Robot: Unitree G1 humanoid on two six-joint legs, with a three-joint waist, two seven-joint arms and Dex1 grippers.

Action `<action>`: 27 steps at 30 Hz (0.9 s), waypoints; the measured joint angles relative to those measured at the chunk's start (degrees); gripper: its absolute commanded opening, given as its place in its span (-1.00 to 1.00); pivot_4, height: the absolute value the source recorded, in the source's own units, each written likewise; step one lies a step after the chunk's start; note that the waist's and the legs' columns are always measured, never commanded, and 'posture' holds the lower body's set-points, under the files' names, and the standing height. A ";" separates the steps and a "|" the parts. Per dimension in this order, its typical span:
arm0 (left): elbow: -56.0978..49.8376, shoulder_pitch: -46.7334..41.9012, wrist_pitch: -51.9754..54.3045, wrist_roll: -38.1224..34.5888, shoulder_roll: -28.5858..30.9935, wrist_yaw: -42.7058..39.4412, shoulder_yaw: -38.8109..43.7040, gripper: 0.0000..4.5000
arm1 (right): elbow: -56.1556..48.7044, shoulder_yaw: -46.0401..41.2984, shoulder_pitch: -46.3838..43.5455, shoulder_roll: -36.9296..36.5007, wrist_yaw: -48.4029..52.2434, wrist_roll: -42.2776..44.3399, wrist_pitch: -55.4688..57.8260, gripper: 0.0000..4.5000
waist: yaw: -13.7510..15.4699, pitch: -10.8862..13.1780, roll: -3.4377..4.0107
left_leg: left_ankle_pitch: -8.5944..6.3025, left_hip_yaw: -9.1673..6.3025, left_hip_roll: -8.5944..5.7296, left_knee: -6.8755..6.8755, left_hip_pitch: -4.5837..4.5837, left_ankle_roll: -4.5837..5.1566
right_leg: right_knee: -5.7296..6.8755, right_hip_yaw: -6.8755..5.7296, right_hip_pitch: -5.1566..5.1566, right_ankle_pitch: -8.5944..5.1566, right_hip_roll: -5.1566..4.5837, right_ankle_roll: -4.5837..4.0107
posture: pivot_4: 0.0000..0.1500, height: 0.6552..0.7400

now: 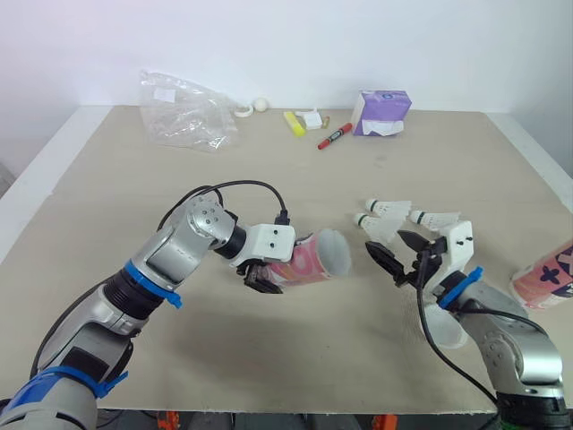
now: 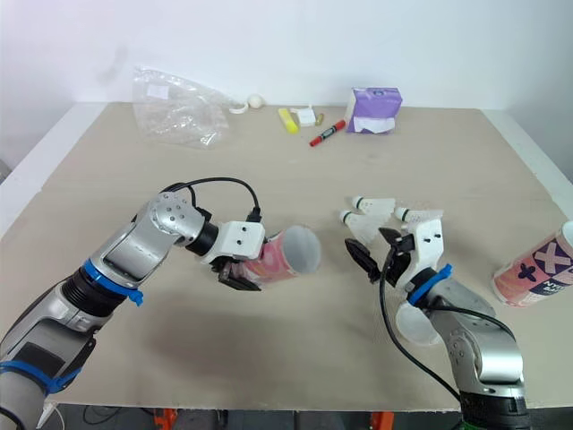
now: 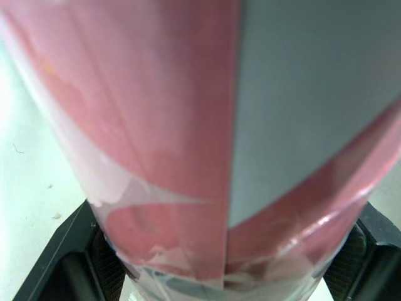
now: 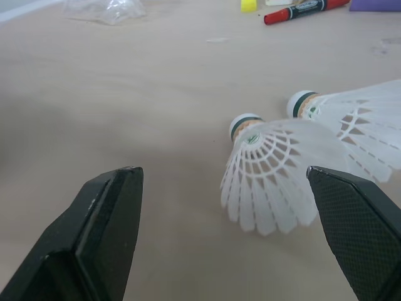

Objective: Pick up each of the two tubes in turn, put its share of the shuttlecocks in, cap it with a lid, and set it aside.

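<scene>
Right claw (image 4: 222, 170) gapes beside shuttlecocks (image 4: 269, 182); left claw (image 1: 267, 270) grips pink tube (image 1: 315, 257).

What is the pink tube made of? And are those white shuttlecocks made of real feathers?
The pink tube looks like rolled cardboard under a glossy printed wrap: up close it shows a seam edge and some shine. The nearest shuttlecock has a white, ribbed, slotted skirt. It is probably moulded plastic, though it could be feathers. Its tip looks like cork with a green band.
</scene>
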 measured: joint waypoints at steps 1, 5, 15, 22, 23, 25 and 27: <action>-0.16 0.00 0.24 -0.01 0.06 0.00 -0.03 0.63 | 0.35 0.34 -0.33 0.24 0.00 -0.05 0.21 1.00 | 0.00 0.00 0.01 | 0.00 0.00 0.00 0.00 0.00 0.00 | 0.01 0.00 0.00 0.00 0.00 0.00 | 1.00 1.00; -0.93 0.23 0.82 -0.02 0.55 0.27 -0.11 0.63 | 4.09 2.03 -3.55 0.90 0.03 -1.70 0.79 1.00 | -0.18 0.00 0.01 | 0.00 0.01 0.00 0.02 0.01 0.00 | 0.01 0.00 0.00 0.03 0.00 0.00 | 1.00 1.00; -1.56 0.48 0.84 0.00 0.60 1.28 -0.39 0.63 | 10.05 3.10 -9.25 3.18 -0.19 -4.72 0.73 1.00 | -0.22 0.00 0.03 | 0.01 0.00 0.01 0.01 0.01 0.02 | 0.03 0.00 0.00 0.03 0.02 -0.02 | 1.00 1.00; -1.54 0.48 0.71 0.04 0.38 1.61 -0.54 0.60 | 13.79 3.11 -12.27 5.24 -1.41 -6.33 0.73 -0.22 | -0.25 0.00 0.03 | 0.02 -0.01 0.01 0.01 0.01 0.03 | 0.03 0.00 0.01 0.05 0.02 -0.01 | 1.00 1.00; -1.53 0.48 0.70 0.04 0.35 1.62 -0.54 0.60 | 13.84 3.11 -12.30 5.41 -1.44 -6.51 0.73 -0.48 | -0.24 0.00 0.04 | 0.02 -0.01 0.01 0.01 0.00 0.03 | 0.03 0.00 0.01 0.05 0.02 0.00 | 1.00 1.00; -1.52 0.48 0.67 0.04 0.32 1.65 -0.55 0.60 | 13.85 3.10 -12.29 5.61 -1.36 -6.77 0.73 -0.92 | -0.24 0.00 0.04 | 0.02 -0.01 0.00 0.01 0.00 0.02 | 0.03 0.00 0.01 0.05 0.01 0.00 | 1.00 1.00; -1.47 0.48 0.61 0.06 0.31 1.70 -0.55 0.60 | 13.85 3.10 -12.29 5.64 -1.19 -6.85 0.73 -0.96 | -0.24 0.00 0.04 | 0.02 -0.01 0.01 0.01 0.00 0.03 | 0.03 0.00 0.01 0.05 0.02 0.00 | 1.00 1.00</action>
